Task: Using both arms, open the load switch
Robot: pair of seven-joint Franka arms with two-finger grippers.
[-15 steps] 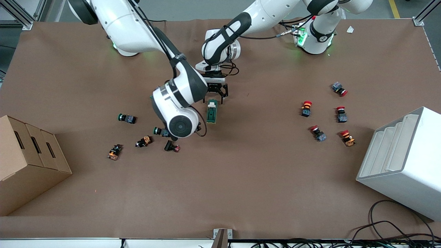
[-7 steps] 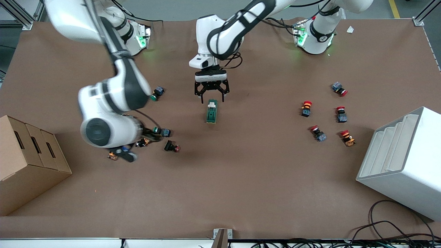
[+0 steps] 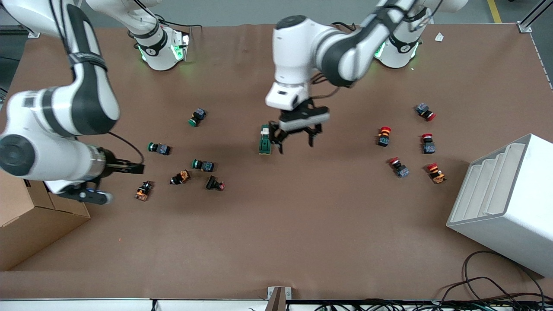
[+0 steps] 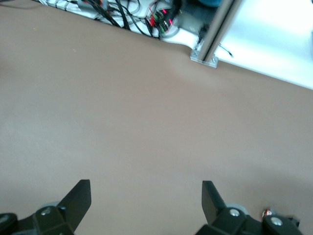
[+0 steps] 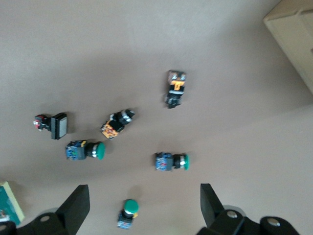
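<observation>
on the brown counter, the small dark green oblong load switch with its white lever is lying near the middle. the left gripper is hanging spread just beside it, holding nothing. the right gripper is hovering spread near the cardboard box.

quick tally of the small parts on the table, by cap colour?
Green-capped push buttons: 3
Red-capped push buttons: 5
Orange-and-black parts: 2
Black part with red end: 1
Load switch: 1
Total: 12
</observation>
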